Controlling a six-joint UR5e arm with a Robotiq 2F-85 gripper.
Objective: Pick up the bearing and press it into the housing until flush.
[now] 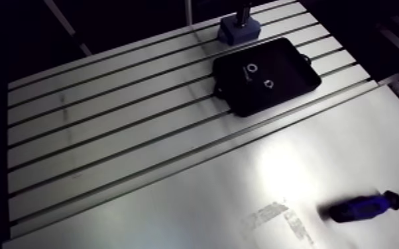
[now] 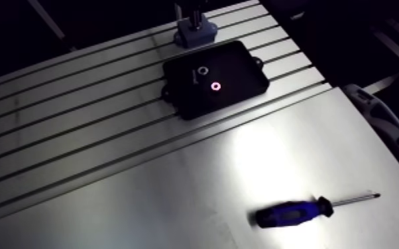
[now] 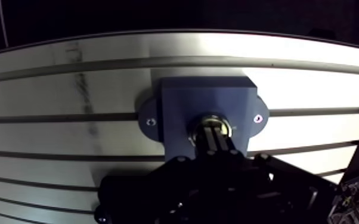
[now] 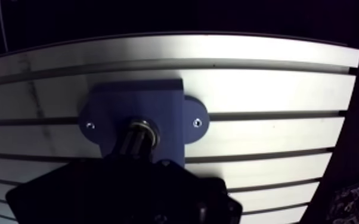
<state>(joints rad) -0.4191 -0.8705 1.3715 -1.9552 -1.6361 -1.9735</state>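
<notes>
Gripper (image 3: 214, 132) is down on the blue housing (image 3: 182, 98) at the far edge of the slotted table (image 3: 68, 137). Its two fingers are pressed together into one narrow tip, nothing pinched between them, which looks like a pushing pose and not a carrying one. The bearing (image 3: 196, 126) sits in the housing's centre bore as a metal ring around and under the fingertips. It's probably being pressed home; the dark gripper body hides whether it is flush, so can't say.

The housing is fixed by a screw (image 3: 151, 121) in each side ear, so it won't slide under the push.

In the arm view a black tray (image 1: 288, 86) lies just beside the housing with two small rings (image 2: 215, 85) on it, likely spare parts kept close. A blue-handled screwdriver (image 2: 293, 212) lies well apart on the plain plate, out of the arm's way
</notes>
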